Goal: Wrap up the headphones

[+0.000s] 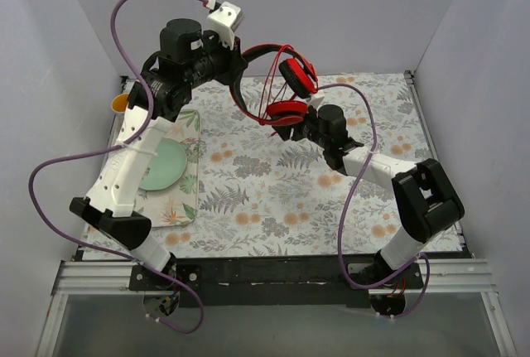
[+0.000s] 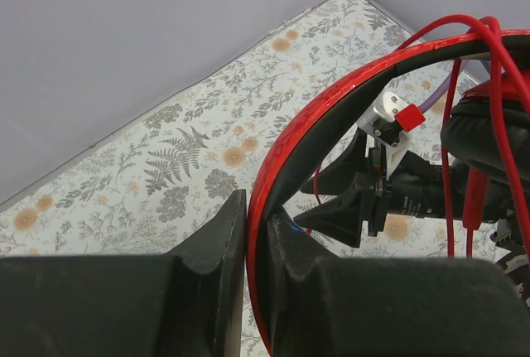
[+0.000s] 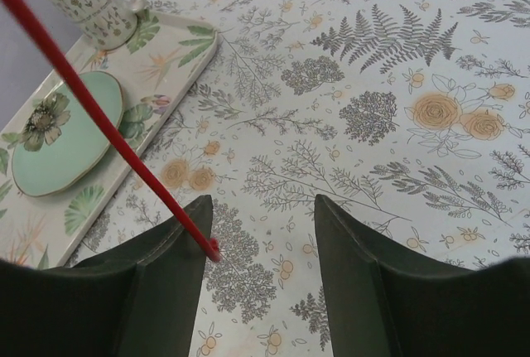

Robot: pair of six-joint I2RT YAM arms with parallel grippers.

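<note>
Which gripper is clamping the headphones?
The left gripper, shut on the headphones at their red band. The right gripper is open, the cable beside one finger.

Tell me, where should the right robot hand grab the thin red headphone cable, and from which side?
Probably the low end of the thin red cable, where it slants straight and taut down to the inner face of one finger of the open right gripper. Slide sideways so the cable sits between the fingers, then close across it. The left gripper clamps the red headband.
</note>
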